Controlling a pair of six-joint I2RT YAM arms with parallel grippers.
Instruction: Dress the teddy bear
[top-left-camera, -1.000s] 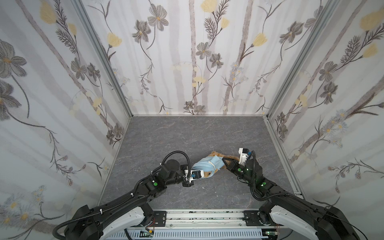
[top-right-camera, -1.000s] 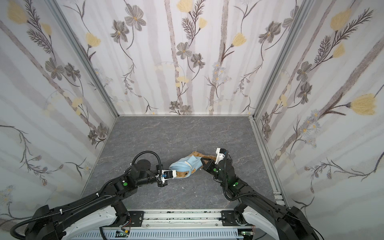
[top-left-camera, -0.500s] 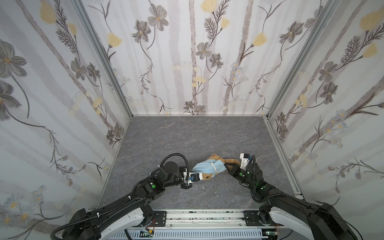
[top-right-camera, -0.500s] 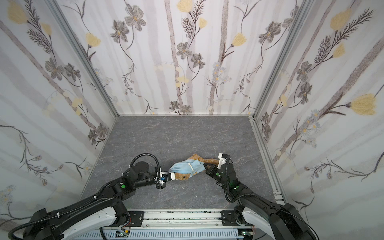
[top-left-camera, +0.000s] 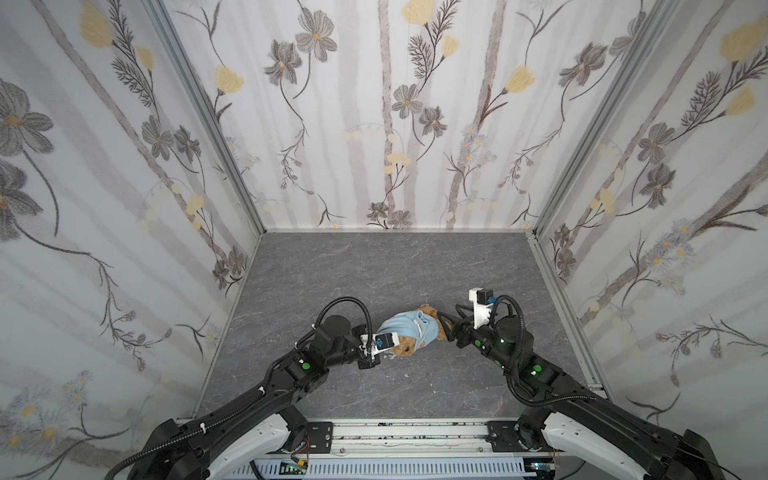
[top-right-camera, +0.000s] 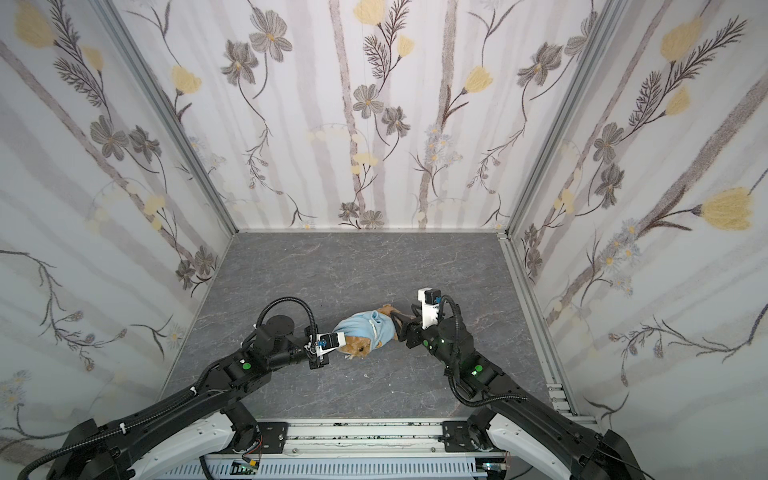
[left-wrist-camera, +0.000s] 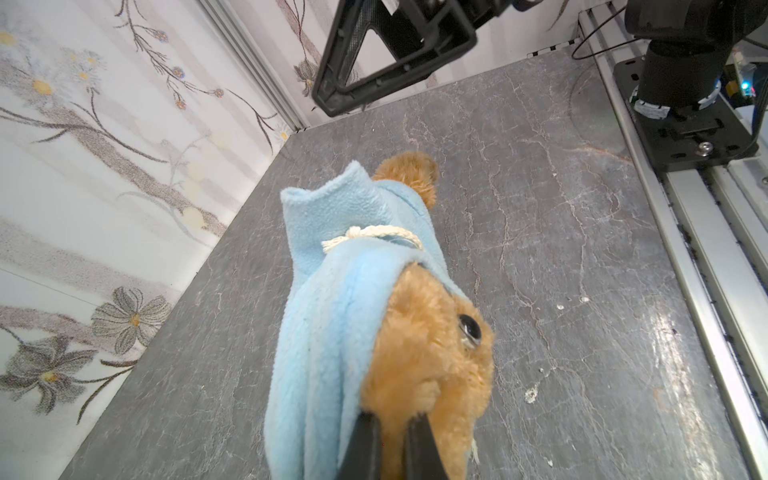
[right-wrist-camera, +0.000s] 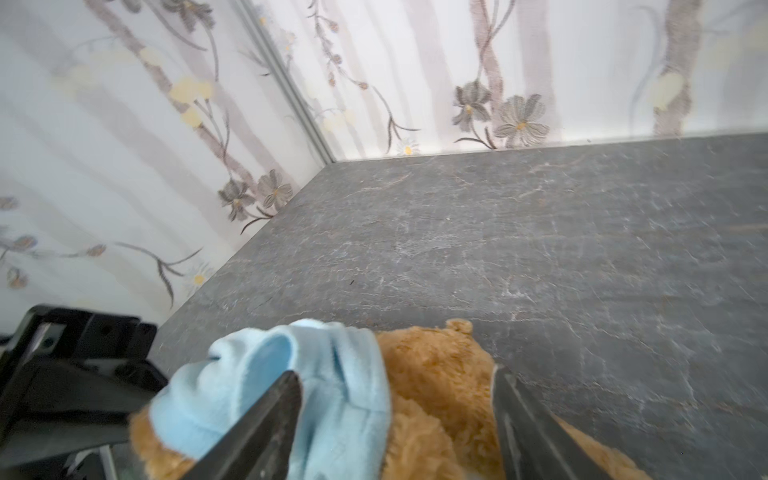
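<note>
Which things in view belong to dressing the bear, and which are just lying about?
Belong to the job: teddy bear, light-blue top, left gripper, right gripper.
Only surroundings, nothing loose: grey table, flowered walls, metal rail.

Teddy bear (left-wrist-camera: 432, 353): golden-brown plush, held up above grey marbled table (left-wrist-camera: 561, 249), one dark eye showing. Light-blue fleece top (left-wrist-camera: 332, 311) covers body and head, with white cord (left-wrist-camera: 374, 235) across it. Left gripper (left-wrist-camera: 392, 415) is pinched on fur, apparently at the head. Black triangular frame (left-wrist-camera: 399, 75) is the right gripper, part open.
</note>
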